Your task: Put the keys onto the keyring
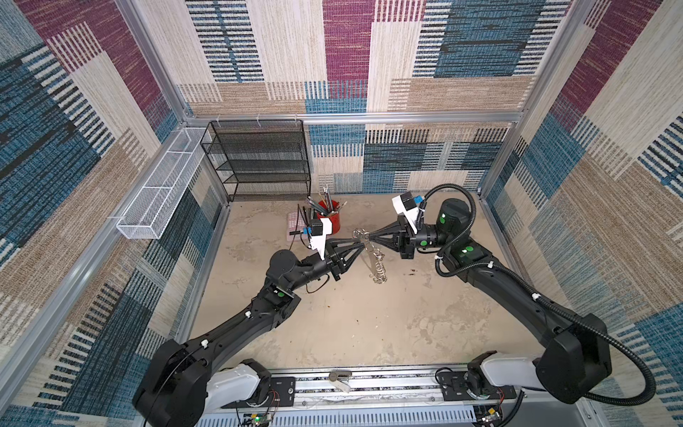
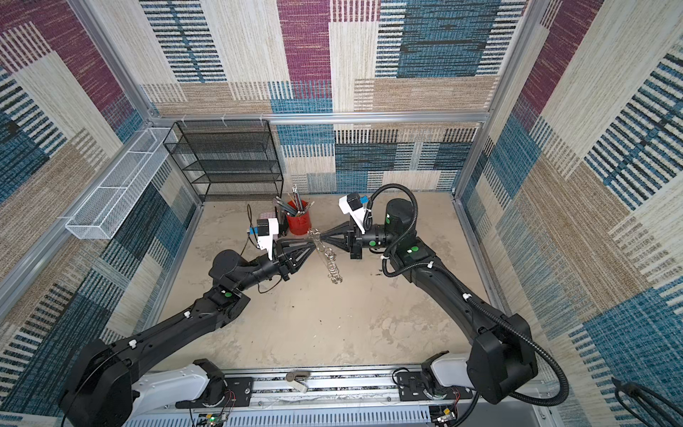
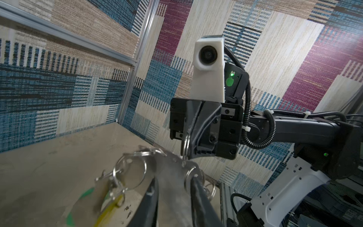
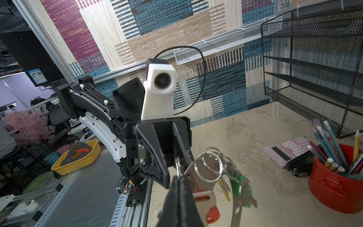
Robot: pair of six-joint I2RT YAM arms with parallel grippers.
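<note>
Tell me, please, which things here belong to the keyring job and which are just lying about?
For the job: keyring; red-tagged key; green-tagged key; yellow-tagged key.
Lying about: red pencil pot; pink calculator; black mesh shelf; white wire basket.

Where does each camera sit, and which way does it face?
Top views: above the arm bases, looking down; both arms show, left gripper and right gripper meeting at the keyring.
Left wrist: on the left arm, facing the right gripper past its own fingers.
Right wrist: on the right arm, facing the left gripper past its own fingers.
Shared: both wrist views show the keyring, from opposite sides.
</note>
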